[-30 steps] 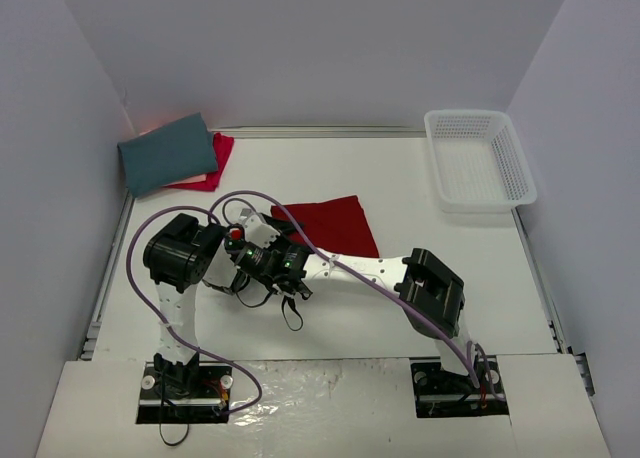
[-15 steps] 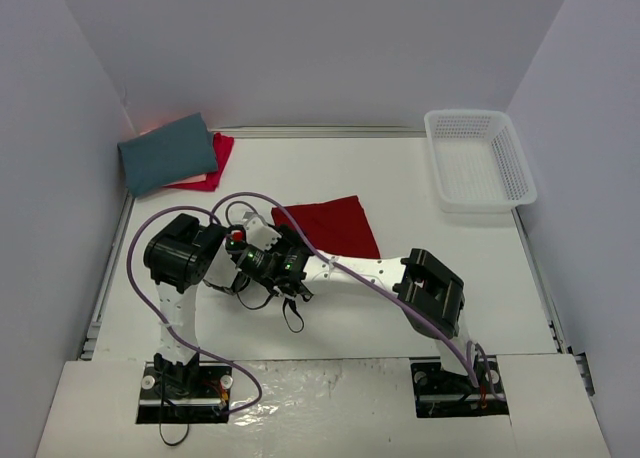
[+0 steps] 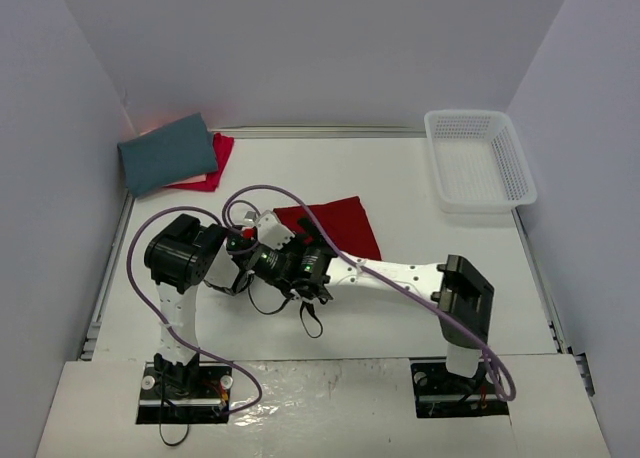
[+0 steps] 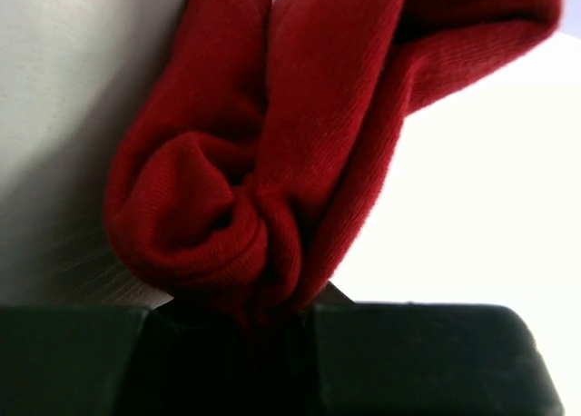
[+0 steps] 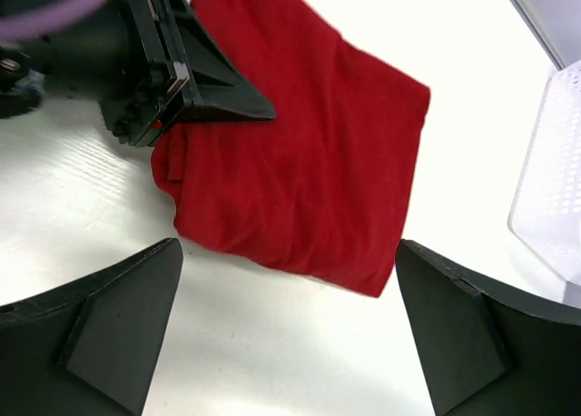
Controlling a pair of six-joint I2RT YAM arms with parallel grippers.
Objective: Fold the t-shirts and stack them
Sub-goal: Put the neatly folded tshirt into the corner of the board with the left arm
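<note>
The deep red t-shirt [image 3: 335, 226] lies folded on the white table, mid-left. My left gripper [image 4: 272, 321] is shut on a bunched corner of it [image 4: 245, 171]; in the right wrist view its fingers [image 5: 213, 98] pinch the shirt's left corner [image 5: 309, 162]. Just above the table, near the shirt's front edge, my right gripper [image 5: 286, 316] is open and holds nothing. Both wrists [image 3: 285, 253] crowd together at the shirt's left side. A slate-teal t-shirt [image 3: 168, 153] lies folded on a pinkish-red t-shirt [image 3: 216, 161] at the far left corner.
A white mesh basket [image 3: 480, 163] stands at the far right, its wall [image 5: 554, 180] showing in the right wrist view. Purple cables [image 3: 240, 200] loop over the arms. White walls close in the left, back and right sides.
My right gripper has opened and let go of the red shirt, and its elbow has swung right. My left gripper has shut on the shirt's corner. Both wrists have shifted slightly right.
</note>
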